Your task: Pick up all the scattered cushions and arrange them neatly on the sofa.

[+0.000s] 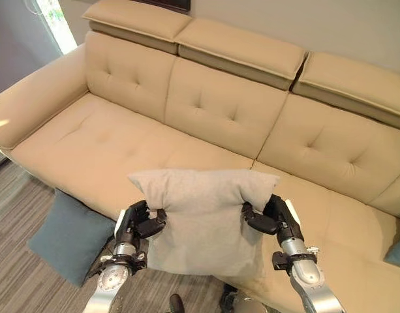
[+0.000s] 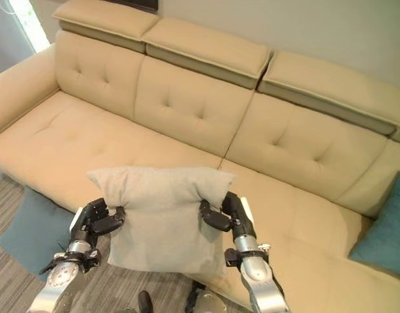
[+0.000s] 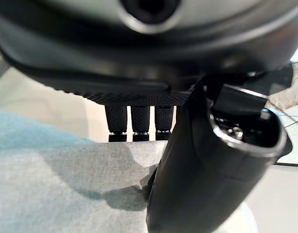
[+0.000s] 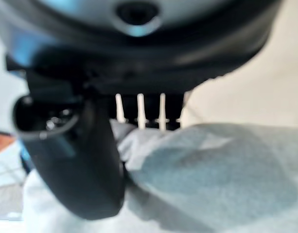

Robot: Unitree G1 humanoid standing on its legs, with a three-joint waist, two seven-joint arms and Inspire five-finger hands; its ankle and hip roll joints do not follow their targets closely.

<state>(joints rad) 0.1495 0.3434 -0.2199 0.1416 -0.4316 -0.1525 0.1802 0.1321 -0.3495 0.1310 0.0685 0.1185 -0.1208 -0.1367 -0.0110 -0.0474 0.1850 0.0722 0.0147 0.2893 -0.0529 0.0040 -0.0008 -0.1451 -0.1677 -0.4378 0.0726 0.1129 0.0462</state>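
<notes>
While I stand facing it, the beige sofa (image 1: pixel 206 117) stretches across the whole scene, its tufted back and three headrests running from my left to my right and its seat bare in the middle. Below the seat front lies the striped grey floor (image 1: pixel 17 202).

Between my two hands hangs the light grey cushion (image 1: pixel 203 218), held up in front of the sofa's seat edge, its upper corners flaring out over my fingers and its lower part drooping toward the floor.

On the floor to my left, a teal cushion (image 1: pixel 69 235) leans against the sofa's front, well apart from the grey one. Another teal cushion (image 2: pixel 385 235) sits on the seat at the sofa's far right end, propped against the corner.

My left hand (image 1: pixel 139 225) is clamped on the grey cushion's left side, thumb over the front of the fabric and fingers (image 3: pixel 131 121) curled behind it. My right hand (image 1: pixel 273 218) is clamped on the cushion's right side in the same manner, its thumb (image 4: pixel 76 160) pressing the cloth against the fingers.
</notes>
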